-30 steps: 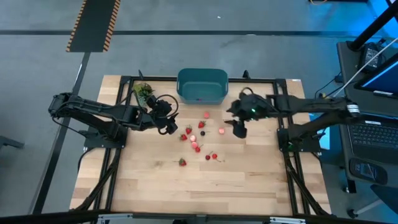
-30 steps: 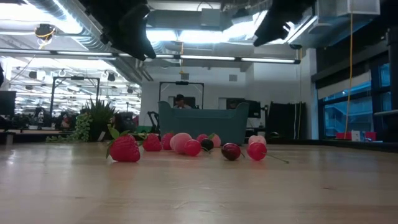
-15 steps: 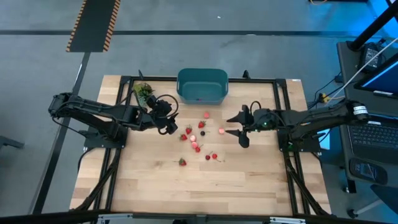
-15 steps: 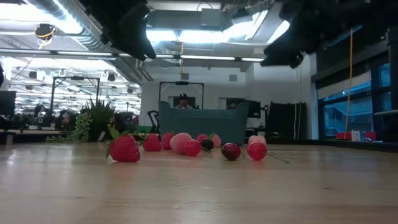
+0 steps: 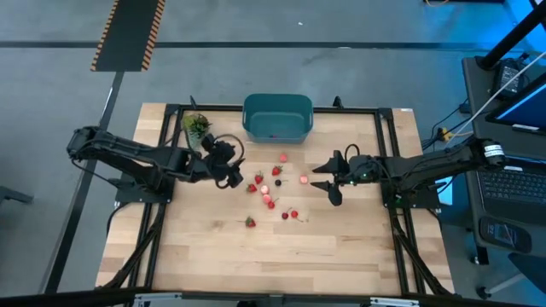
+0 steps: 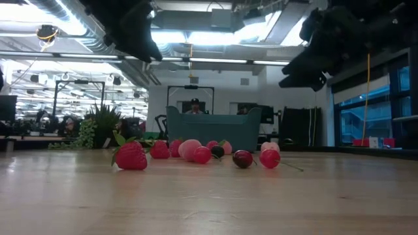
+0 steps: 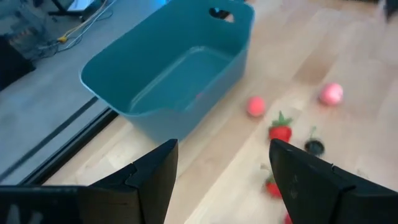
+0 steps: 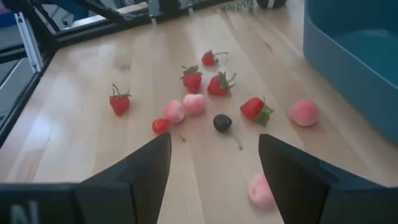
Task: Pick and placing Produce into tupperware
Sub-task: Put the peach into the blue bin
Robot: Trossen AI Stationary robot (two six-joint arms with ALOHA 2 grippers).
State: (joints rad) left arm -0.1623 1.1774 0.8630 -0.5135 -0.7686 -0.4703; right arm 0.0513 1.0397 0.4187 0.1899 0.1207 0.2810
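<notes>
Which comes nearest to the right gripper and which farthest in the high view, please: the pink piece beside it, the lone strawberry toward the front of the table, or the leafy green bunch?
From the right gripper, open above the table:
1. Pink piece, just off its fingers toward the table's middle.
2. Lone strawberry, toward the front edge.
3. Leafy green bunch, at the back, by the left arm.

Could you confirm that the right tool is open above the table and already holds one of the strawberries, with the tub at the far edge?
Not quite: the right tool is open but holds nothing. The right wrist view shows the strawberries lying on the table ahead of it. The tub does sit at the far edge.
</notes>
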